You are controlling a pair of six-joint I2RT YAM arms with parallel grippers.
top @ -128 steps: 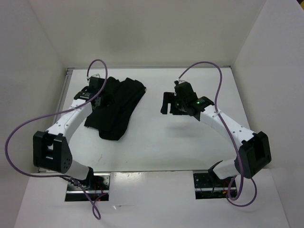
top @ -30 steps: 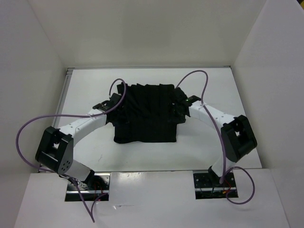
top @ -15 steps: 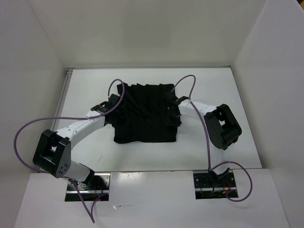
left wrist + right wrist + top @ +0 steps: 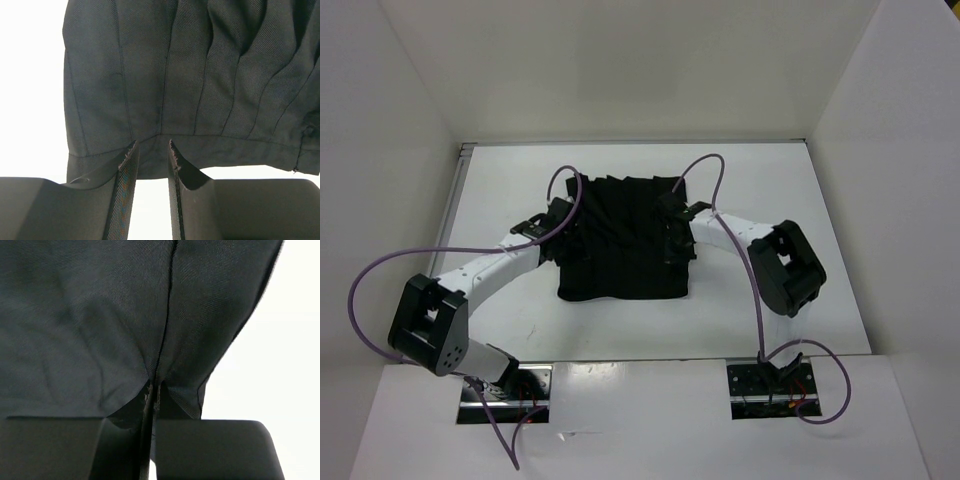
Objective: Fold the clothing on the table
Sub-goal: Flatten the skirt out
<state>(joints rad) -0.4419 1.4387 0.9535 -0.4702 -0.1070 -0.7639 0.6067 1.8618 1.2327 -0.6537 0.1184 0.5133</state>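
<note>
From where I stood, the black pleated skirt of soft matte fabric [image 4: 625,245] lay spread flat on the plain white flat table [image 4: 770,180], towards its far middle, with one arm reaching in at each side. The left gripper [image 4: 568,233] sat at the skirt's left edge. Its wrist camera showed the plain edge band of the cloth running between the two fingers [image 4: 127,170], with the creases drawing in towards the tips. The jaws stood part closed with a gap between them, and I judged they were still above the cloth, not holding it yet.

The right gripper [image 4: 672,238] was at the opposite edge, its jaws pressed tight together on a pinch of fabric. The cloth puckered up into the seam between them, with white table showing just beyond.

Having a gripper at each side edge looked deliberate to me. With a soft, wide piece like this, two matching grips would let the arms lift and carry one part over the rest evenly, without the pleats bunching or one side dragging. No fold was visible yet, and the skirt lay in a single open spread.
</note>
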